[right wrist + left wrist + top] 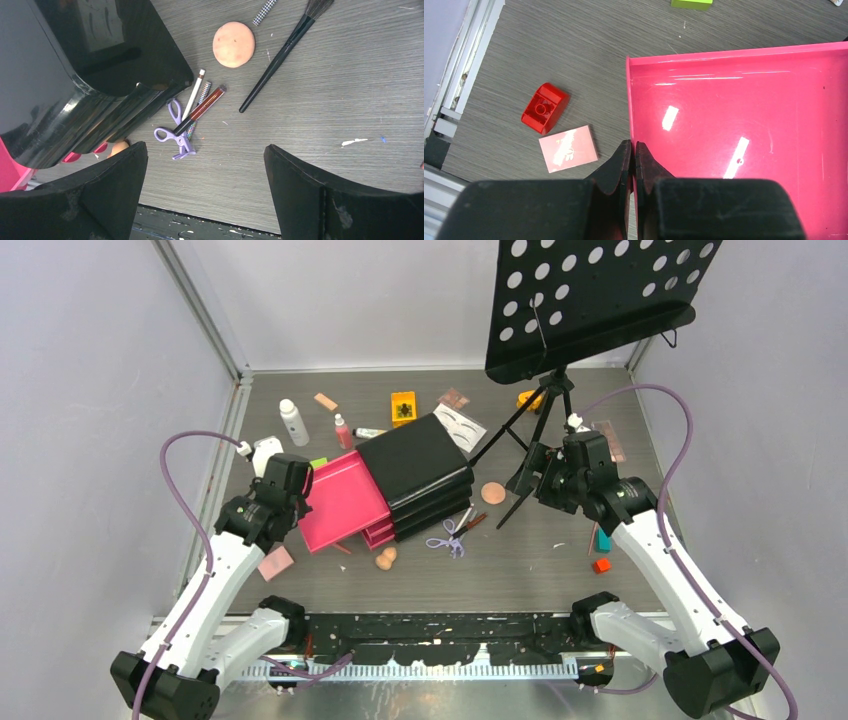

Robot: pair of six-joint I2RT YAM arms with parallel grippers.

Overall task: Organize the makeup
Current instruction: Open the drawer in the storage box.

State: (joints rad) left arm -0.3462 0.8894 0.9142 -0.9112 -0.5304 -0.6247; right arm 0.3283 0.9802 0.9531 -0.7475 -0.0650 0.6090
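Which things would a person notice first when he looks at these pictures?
Probably the bright pink drawer, sticking out of the black chest at the centre of the table, with the left gripper shut on its side wall. Next, the black perforated music stand looming at the far right.

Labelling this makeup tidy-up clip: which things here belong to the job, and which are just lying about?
Job: lilac scissors, round peach sponge, long black brush, white bottle, eyebrow card, black chest with pink drawer (storage, not makeup).
Lying about: black perforated music stand.
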